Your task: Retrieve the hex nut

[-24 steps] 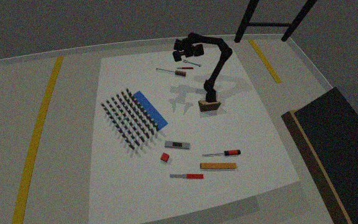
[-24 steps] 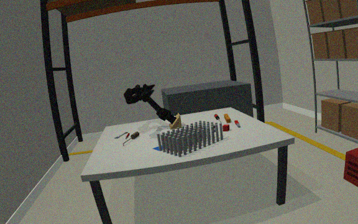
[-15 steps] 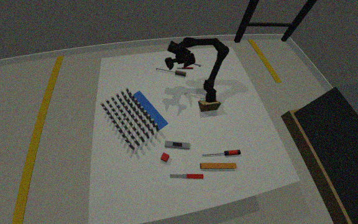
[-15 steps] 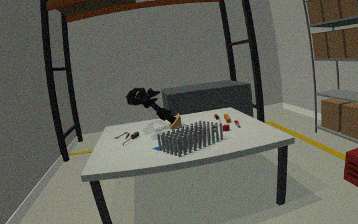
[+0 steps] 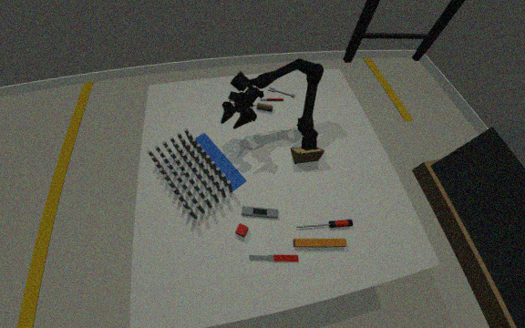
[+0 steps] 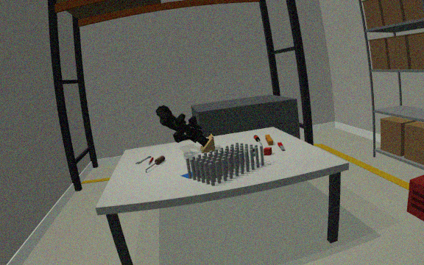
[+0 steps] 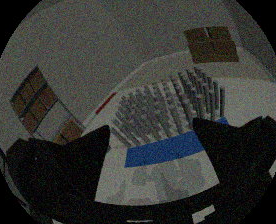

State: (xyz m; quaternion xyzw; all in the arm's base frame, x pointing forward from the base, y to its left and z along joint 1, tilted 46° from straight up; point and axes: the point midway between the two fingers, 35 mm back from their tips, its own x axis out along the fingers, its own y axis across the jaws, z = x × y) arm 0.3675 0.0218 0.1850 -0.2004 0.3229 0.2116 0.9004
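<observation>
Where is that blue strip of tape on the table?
In the top view, the blue tape strip lies flat along the right edge of the spacers, facing the arm's base.

We can't find the nut in any view: the spacers [image 5: 191, 175] stand too dense and it's too small against the grain, and in the exterior view they also cover most of the blue strip [image 6: 186, 176], leaving only a corner showing. In the wrist view the dark fingers block both lower corners and the table beneath, and the strip [image 7: 163, 152] runs behind the right one only. The small tools behind the arm [image 5: 310, 97] are partly hidden by the gripper [image 5: 237, 116] in the top view but can still be made out.
</observation>
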